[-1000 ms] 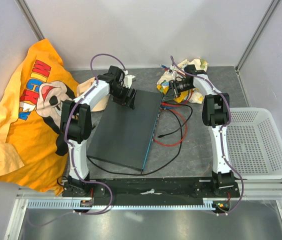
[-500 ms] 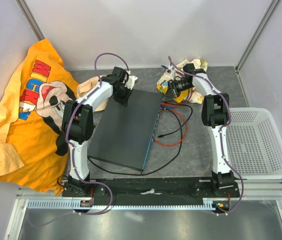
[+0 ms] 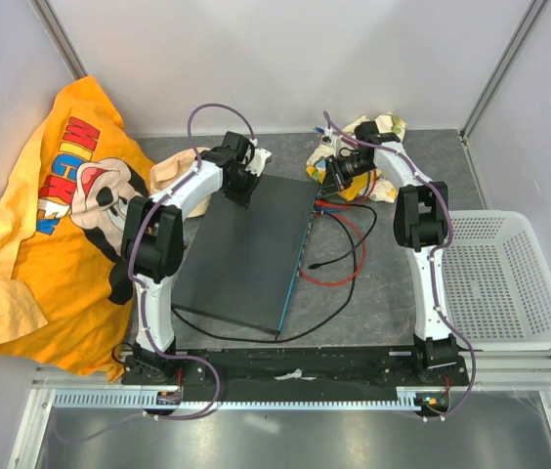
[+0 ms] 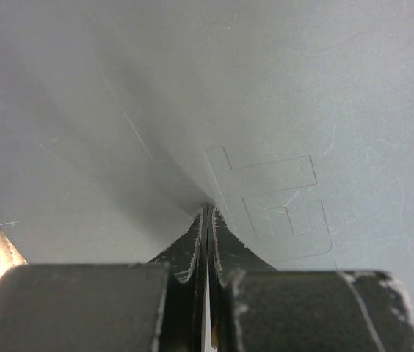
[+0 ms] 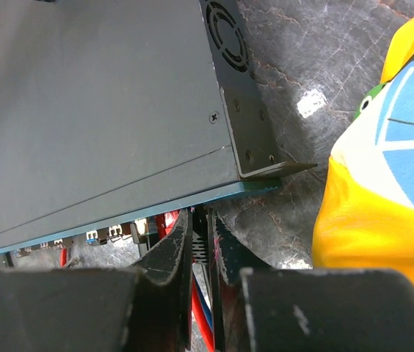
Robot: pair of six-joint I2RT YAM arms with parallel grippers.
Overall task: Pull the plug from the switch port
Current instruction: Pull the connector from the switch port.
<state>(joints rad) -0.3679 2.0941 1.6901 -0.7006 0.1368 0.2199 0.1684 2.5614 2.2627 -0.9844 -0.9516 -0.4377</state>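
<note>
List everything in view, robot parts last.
large flat dark grey metal switch with teal port edge: 1, dark grey, table centre
loose cables: several, red, black, blue, right of the port edge
printed orange T-shirt: 1, orange, left
white mesh plastic basket: 1, white, right
crumpled yellow-and-white cloth: 1, far right
beige cloth: 1, behind left arm
left end effector: shut, black, tips on switch top
right end effector: black, at port edge, grip unclear
</note>
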